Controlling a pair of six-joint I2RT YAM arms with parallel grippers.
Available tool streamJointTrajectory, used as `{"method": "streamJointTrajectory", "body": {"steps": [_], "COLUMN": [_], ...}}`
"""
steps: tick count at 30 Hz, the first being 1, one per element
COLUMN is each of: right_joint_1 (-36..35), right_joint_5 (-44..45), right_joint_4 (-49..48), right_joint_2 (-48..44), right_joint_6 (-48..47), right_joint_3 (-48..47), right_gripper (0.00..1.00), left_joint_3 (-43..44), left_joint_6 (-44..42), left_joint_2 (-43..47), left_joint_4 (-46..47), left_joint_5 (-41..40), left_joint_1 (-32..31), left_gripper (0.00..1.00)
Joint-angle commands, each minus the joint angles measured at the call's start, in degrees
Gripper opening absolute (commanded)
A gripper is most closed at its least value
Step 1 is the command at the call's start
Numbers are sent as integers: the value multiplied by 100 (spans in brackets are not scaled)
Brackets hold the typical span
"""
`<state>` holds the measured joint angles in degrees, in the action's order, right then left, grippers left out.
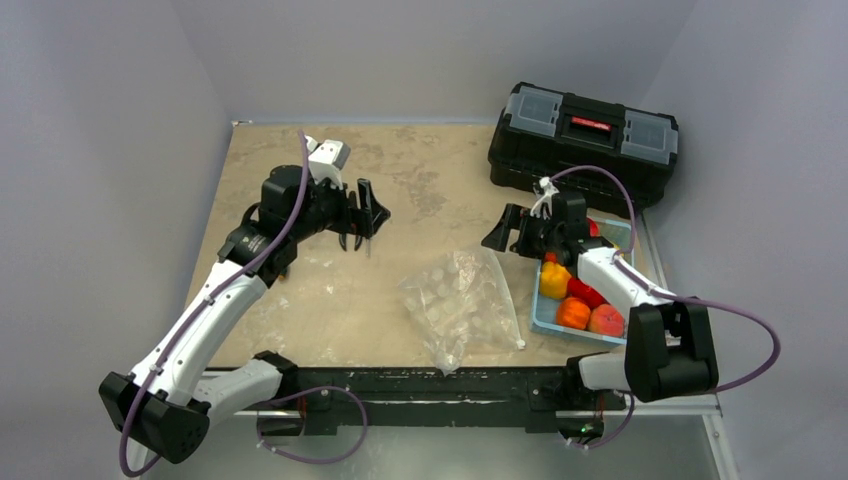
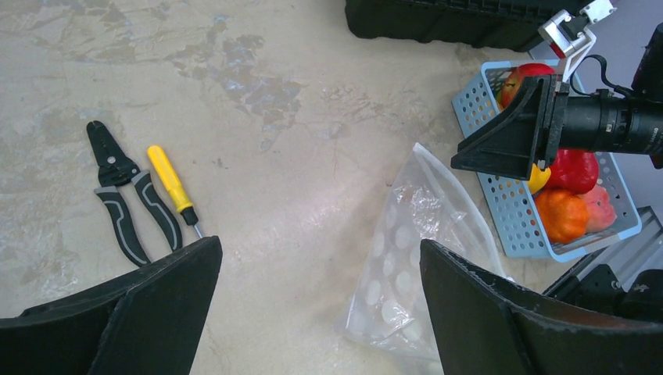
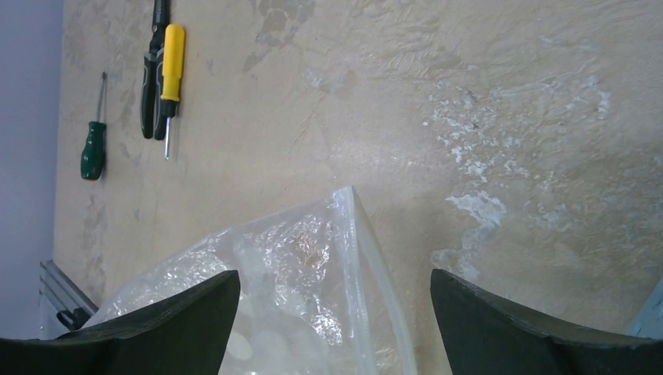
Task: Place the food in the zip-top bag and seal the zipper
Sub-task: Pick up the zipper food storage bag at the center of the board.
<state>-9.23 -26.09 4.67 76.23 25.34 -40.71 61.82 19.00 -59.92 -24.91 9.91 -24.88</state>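
Observation:
The clear zip-top bag (image 1: 460, 300) lies crumpled and flat on the table, between the two arms. Its zipper (image 3: 374, 273) runs as a thin strip along the edge facing the tray. The food sits in the light-blue tray (image 1: 613, 230): a yellow piece (image 1: 553, 280), an orange one (image 1: 573, 313), a peach one (image 1: 606, 320) and two red ones (image 2: 572, 170). My left gripper (image 1: 365, 225) hangs open above the table, left of the bag (image 2: 422, 234), holding nothing. Over the bag's far corner, beside the tray (image 2: 508, 211), my right gripper (image 1: 505, 232) is open and empty.
A black toolbox (image 1: 583, 135) stands at the back right, behind the tray. Pliers (image 2: 125, 195) and a yellow-handled screwdriver (image 2: 172, 181) lie left of the bag, with a green screwdriver (image 3: 94, 148) further out.

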Motion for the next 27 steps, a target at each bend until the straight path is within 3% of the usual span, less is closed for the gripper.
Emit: {"method": "streamJointTrajectory", "body": {"steps": [1, 12, 19, 21, 25, 27], "right_joint_1": [-7, -98, -632, -824, -1095, -1184], "right_joint_5": [-462, -1296, -965, -852, -835, -900], "right_joint_4": [-181, -358, -218, -247, -605, -747], "right_joint_2": [91, 778, 402, 326, 314, 304], "right_joint_6": [-198, -165, -75, -7, 338, 514], "right_joint_3": [70, 159, 55, 37, 104, 82], "right_gripper": [91, 73, 62, 53, 21, 12], "left_joint_3": [291, 348, 377, 402, 411, 404], "left_joint_6": [-55, -107, -160, -160, -158, -181], "left_joint_2": [-69, -184, -246, -283, -289, -292], "left_joint_4": [135, 27, -23, -44, -66, -75], "left_joint_5": [304, 301, 244, 278, 283, 221], "left_joint_1": [-42, -212, -318, -318, -373, -408], "left_gripper": [97, 97, 96, 96, 96, 96]}}
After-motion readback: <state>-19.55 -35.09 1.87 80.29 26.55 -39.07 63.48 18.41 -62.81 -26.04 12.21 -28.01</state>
